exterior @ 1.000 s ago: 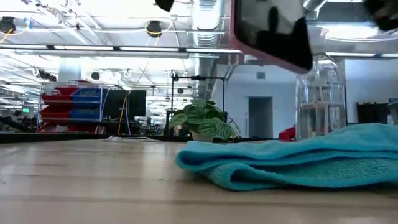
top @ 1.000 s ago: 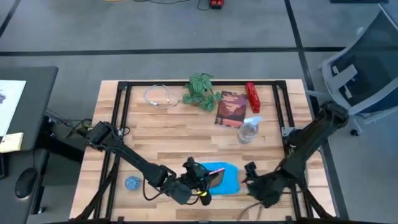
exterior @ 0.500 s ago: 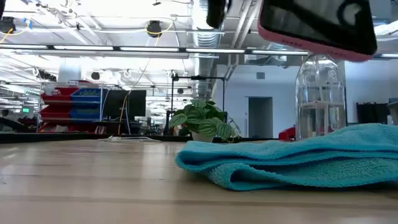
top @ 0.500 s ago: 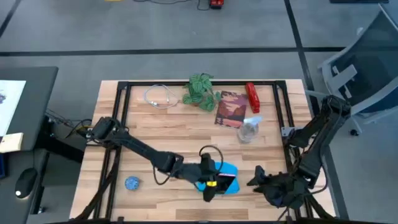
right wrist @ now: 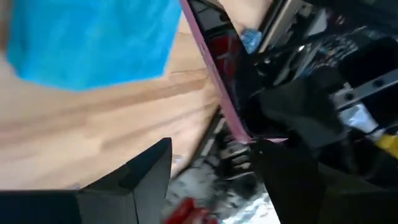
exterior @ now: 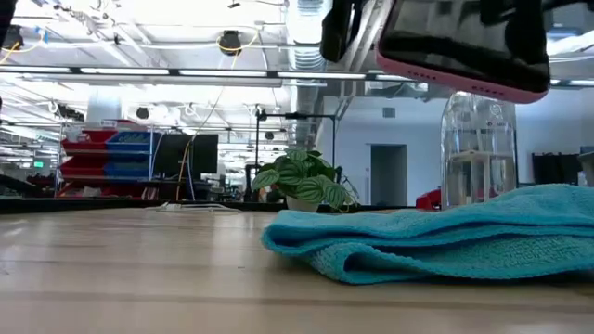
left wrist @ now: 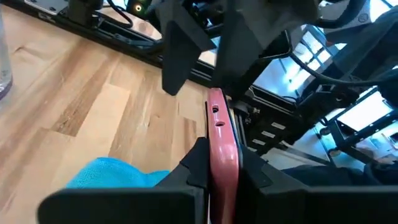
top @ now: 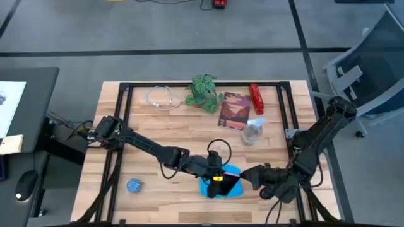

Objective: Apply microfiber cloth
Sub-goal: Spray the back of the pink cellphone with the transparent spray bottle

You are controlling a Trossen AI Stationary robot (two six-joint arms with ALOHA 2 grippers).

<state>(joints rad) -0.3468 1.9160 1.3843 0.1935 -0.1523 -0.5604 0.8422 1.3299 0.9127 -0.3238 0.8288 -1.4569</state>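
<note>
Microfiber cloth (top: 235,188) lies folded on the surface (top: 158,135), directly beneath the left pincer (top: 222,183) and partly covered by what that pincer carries. In the low view the cloth (exterior: 436,243) rests flat, with nothing pressing on it.

The left pincer is clamped on a pink-edged phone (left wrist: 222,149), held on its edge between the two fingers and raised above the cloth; the low view shows the phone (exterior: 464,42) hanging clear of the fabric, dark screen facing the camera.

Change noted: over the last second the left arm has shifted the phone only slightly, keeping it over the cloth. The right pincer (top: 251,174), previously drawn back toward the surface's near right corner, has now come in just beside the phone, fingers apart, as its wrist view shows with the phone's edge (right wrist: 214,68) ahead of them.

Assessment: cloth and phone are now aligned but not in contact. The wiping step has not begun; it appears imminent, with the right pincer placed either to steady the phone or to take up the cloth.
</note>
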